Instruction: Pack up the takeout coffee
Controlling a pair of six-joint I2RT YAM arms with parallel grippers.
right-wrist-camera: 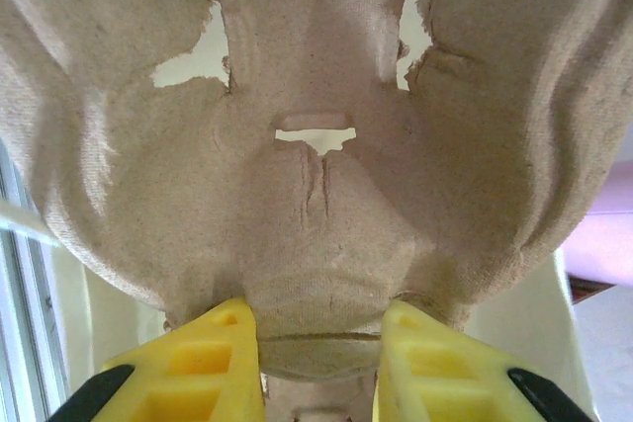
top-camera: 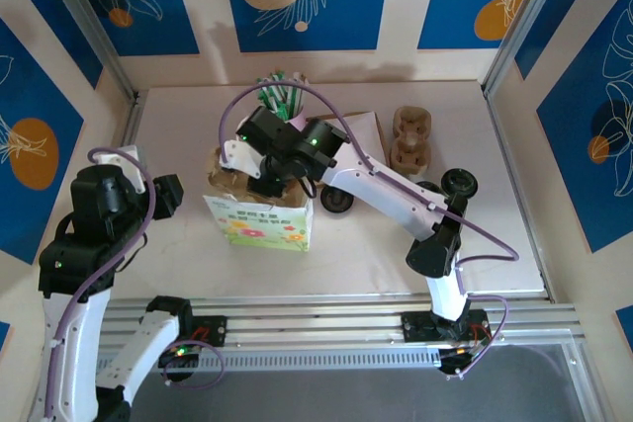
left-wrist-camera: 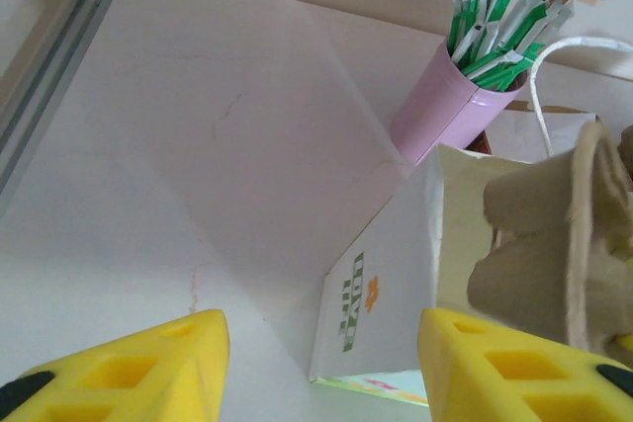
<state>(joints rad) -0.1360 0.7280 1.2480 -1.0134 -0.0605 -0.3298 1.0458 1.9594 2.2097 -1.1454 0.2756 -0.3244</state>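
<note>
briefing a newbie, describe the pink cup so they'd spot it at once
Find the white paper bag mid-table. Right behind it, toward the back wall, stands the pink cup. Nothing else is all pink, and only it holds green-and-white sticks; the tray nearby is plain brown.

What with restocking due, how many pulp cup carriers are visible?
2 carriers: one under the right gripper at the paper bag; one on the table, far right. The bag may hide more.
</note>
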